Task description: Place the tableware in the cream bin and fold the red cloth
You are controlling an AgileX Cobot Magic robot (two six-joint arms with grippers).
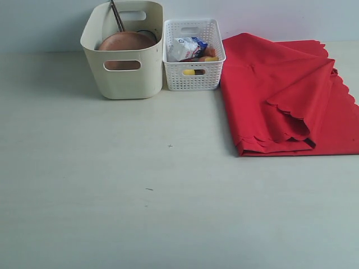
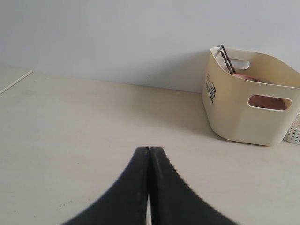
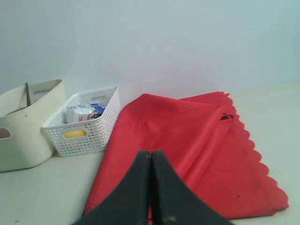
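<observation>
Red cloth (image 1: 280,95) lies folded, layers uneven, at two o'clock on the counter (image 1: 140,196). Cream bin (image 1: 126,75) at eleven o'clock holds the wooden plate (image 1: 126,42). Left claw (image 2: 149,150) and right claw (image 3: 151,154) are pressed together, empty. Any further fold: pinch one corner and align the edges squarely.

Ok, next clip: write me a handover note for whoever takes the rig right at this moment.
Left gripper: shut, empty, over the table. Right gripper: shut, empty, by the red cloth.
Cream bin holds the wooden plate and dark chopsticks; a dark-rimmed piece shows behind the plate. No tableware lies on the table.
Cloth lies folded in layers right of the white basket.
To do: probably nothing; perhaps tidy the fold.
</observation>
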